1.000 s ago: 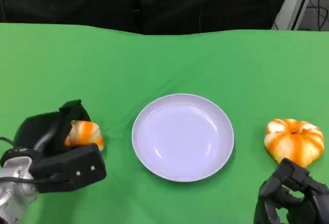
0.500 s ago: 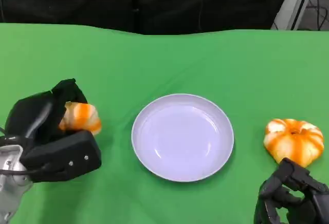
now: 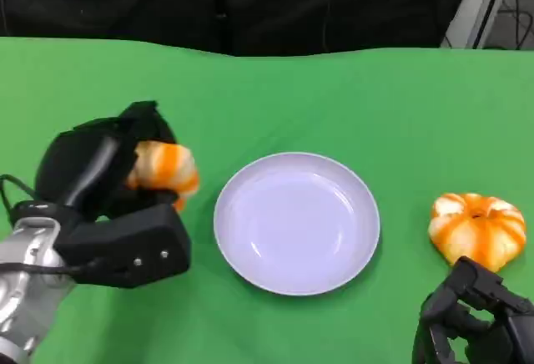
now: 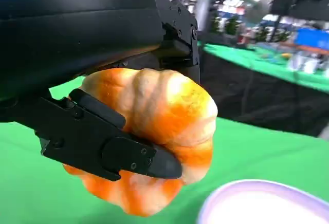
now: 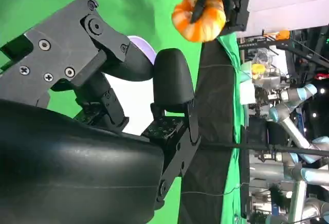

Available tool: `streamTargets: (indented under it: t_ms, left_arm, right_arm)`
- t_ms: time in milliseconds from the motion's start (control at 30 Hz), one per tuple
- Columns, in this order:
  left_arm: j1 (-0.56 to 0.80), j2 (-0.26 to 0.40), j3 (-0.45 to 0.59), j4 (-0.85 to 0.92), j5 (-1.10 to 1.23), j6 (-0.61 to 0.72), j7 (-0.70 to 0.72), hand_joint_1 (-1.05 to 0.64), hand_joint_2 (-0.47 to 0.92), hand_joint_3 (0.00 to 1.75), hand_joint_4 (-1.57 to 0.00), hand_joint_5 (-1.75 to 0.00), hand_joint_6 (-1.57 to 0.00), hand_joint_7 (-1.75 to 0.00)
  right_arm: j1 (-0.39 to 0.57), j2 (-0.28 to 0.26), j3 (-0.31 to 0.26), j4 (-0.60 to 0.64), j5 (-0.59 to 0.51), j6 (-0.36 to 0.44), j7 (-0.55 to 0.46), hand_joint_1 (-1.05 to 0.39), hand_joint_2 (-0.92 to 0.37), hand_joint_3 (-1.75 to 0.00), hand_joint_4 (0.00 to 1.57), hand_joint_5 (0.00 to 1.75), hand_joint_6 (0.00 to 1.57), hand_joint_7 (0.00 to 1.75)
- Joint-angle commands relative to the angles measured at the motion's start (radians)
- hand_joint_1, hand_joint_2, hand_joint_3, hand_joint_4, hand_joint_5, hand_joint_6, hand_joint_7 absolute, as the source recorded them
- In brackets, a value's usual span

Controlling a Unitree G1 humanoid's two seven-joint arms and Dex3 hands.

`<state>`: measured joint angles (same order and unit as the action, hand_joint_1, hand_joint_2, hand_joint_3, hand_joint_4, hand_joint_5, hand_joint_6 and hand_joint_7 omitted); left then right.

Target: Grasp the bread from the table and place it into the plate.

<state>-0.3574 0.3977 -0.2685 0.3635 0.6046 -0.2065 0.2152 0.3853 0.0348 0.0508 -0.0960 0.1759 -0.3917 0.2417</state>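
Observation:
My left hand [image 3: 108, 189] grips an orange-and-white striped bread roll [image 3: 164, 168], lifted off the green table just left of the plate. The left wrist view shows the roll [image 4: 154, 131] wrapped by black fingers [image 4: 113, 149], with the plate's rim [image 4: 247, 198] close beside it. The round white plate [image 3: 296, 222] sits empty at the table's middle. My right hand [image 3: 476, 318] hovers at the front right with its fingers curled and nothing in them. In the right wrist view the held roll [image 5: 198, 17] appears far off in my left hand.
A second striped bread piece, pumpkin-shaped [image 3: 477, 229], lies on the green cloth right of the plate, just beyond my right hand. Behind the table's far edge hangs a dark curtain. A metal stand leg [image 3: 480, 1] rises at the back right.
My left hand has lifted the roll off the table and carried it up and to the right, closer to the plate. The right hand has stayed put.

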Motion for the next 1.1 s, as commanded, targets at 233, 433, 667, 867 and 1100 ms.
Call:
streamTargets:
  t_ms: [233,433,667,867,1100]
  left_arm:
    - [0.004,-0.004,0.003,-0.033,0.016,0.002,-0.014,-0.04,0.92,0.33,-0.57,-1.75,-0.46,-1.75]
    - [-0.120,-0.151,-0.115,-0.051,0.065,0.056,-0.079,-0.05,0.92,0.31,-0.56,-1.75,-0.47,-1.75]
    - [-0.175,-0.215,-0.162,0.027,0.085,0.061,-0.082,-0.06,0.92,0.25,-0.55,-1.75,-0.45,-1.75]
    - [-0.216,-0.256,-0.188,0.117,0.087,0.053,-0.068,-0.07,0.92,0.23,-0.56,-1.75,-0.46,-1.75]
    - [-0.255,-0.298,-0.212,0.249,0.088,0.013,-0.032,-0.06,0.92,0.25,-0.54,-1.75,-0.45,-1.75]
  right_arm:
    - [0.002,-0.008,-0.007,-0.004,0.011,-0.001,-0.001,-0.13,-0.47,-1.34,0.88,1.75,0.78,1.60]
    - [0.005,0.005,-0.001,0.004,-0.018,-0.030,-0.022,-0.13,-0.47,-1.35,0.88,1.75,0.78,1.60]
    - [0.008,0.019,0.005,0.011,-0.024,-0.060,-0.035,-0.13,-0.49,-1.32,0.87,1.75,0.76,1.62]
    - [0.002,0.045,0.010,0.040,-0.038,-0.117,-0.059,-0.13,-0.49,-1.29,0.87,1.75,0.76,1.62]
    - [0.007,0.061,0.024,0.046,-0.040,-0.131,-0.067,-0.14,-0.50,-1.29,0.86,1.75,0.76,1.62]
